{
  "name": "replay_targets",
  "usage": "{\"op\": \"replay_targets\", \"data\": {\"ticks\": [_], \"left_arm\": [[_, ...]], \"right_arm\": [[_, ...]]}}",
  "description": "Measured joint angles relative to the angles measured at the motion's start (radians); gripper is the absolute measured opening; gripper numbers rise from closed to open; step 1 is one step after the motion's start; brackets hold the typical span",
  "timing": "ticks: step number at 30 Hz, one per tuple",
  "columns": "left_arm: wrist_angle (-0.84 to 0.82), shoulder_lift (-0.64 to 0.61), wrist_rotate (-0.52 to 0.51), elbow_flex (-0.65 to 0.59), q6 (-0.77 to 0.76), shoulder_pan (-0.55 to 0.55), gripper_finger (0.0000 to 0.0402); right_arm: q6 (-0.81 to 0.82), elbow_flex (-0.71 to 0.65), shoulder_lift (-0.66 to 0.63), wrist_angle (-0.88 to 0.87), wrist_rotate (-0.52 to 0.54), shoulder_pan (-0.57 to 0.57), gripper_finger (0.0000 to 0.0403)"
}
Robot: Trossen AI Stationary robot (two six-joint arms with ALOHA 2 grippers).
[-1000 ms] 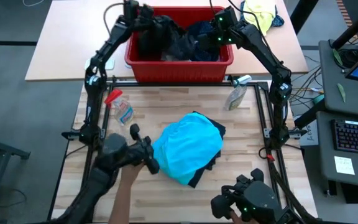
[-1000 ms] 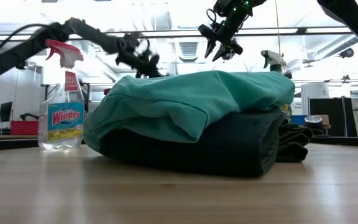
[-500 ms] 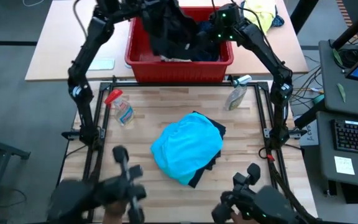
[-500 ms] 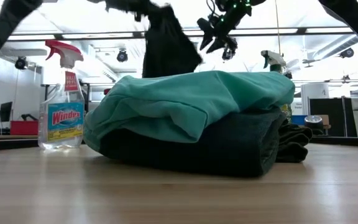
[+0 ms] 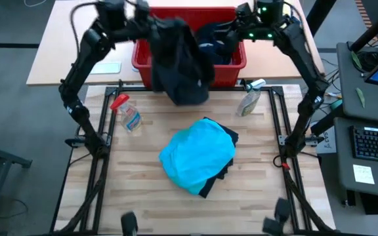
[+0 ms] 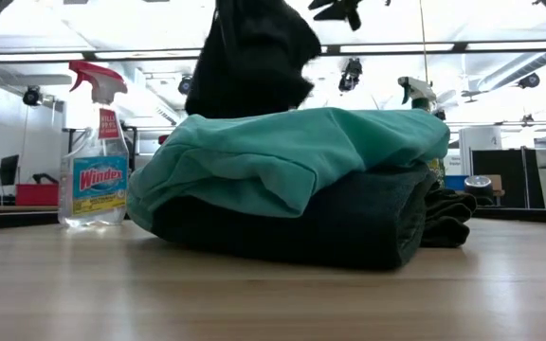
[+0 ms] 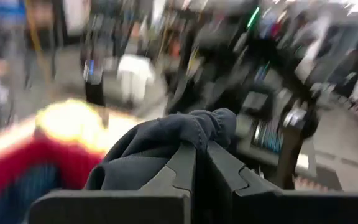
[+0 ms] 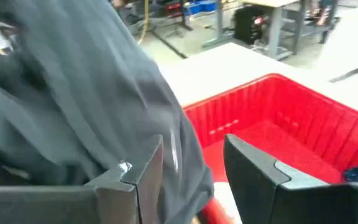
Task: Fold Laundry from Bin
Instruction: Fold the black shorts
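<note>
Left gripper (image 7: 201,163): clenched on a fold of a dark grey garment (image 5: 179,62); held high over the near-left edge of the bin. In the high view the gripper is blurred and mostly lost against the cloth.
Dark grey garment: hangs from the left gripper, free in the air in front of the bin. Its lower hem is cut off behind the folded stack in the low view (image 6: 254,57); its shape and sleeves cannot be made out.
Right gripper (image 8: 191,168): above the far-right part of the bin, fingers (image 8: 253,171) standing apart with nothing between them; the hanging garment is close beside one finger, contact cannot be told. In the low view only its tips show at the upper edge.
Bin (image 5: 231,65): red tub on the pale table behind the wooden one; its left half is hidden by the hanging garment. Bare red floor shows in the right wrist view (image 8: 272,134).
Laundry left in bin (image 5: 212,42): dark navy and black cloth, bunched at the right; pieces cannot be counted.
Folded stack: turquoise garment (image 5: 199,156) atop a dark one (image 5: 218,174), mid-table; the lower piece shows only at its edges.
Spray bottles: one with red trigger (image 5: 126,113) left of the stack, one clear (image 5: 249,98) to the right, partly hidden in the low view.
Yellow cloth (image 5: 277,16): to the right of the bin, partly covered by the right arm.
</note>
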Motion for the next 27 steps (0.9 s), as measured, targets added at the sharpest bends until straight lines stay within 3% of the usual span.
{"op": "replay_targets", "data": {"ticks": [7, 15, 22, 27], "left_arm": [[-0.196, 0.002, -0.275, 0.001, -0.023, -0.197, 0.0000], [-0.388, 0.028, -0.521, -0.001, -0.254, -0.385, 0.0007], [-0.464, 0.033, -0.659, -0.006, -0.355, -0.495, 0.0009], [-0.472, 0.033, -0.739, -0.006, -0.396, -0.544, 0.0010]], "right_arm": [[-0.069, 0.000, -0.052, -0.211, -0.025, 0.061, 0.0157], [-0.267, 0.000, -0.076, -0.634, -0.025, 0.160, 0.0157], [-0.284, -0.080, -0.091, -0.568, -0.024, 0.219, 0.0157], [-0.291, -0.253, -0.091, -0.504, -0.021, 0.259, 0.0157]]}}
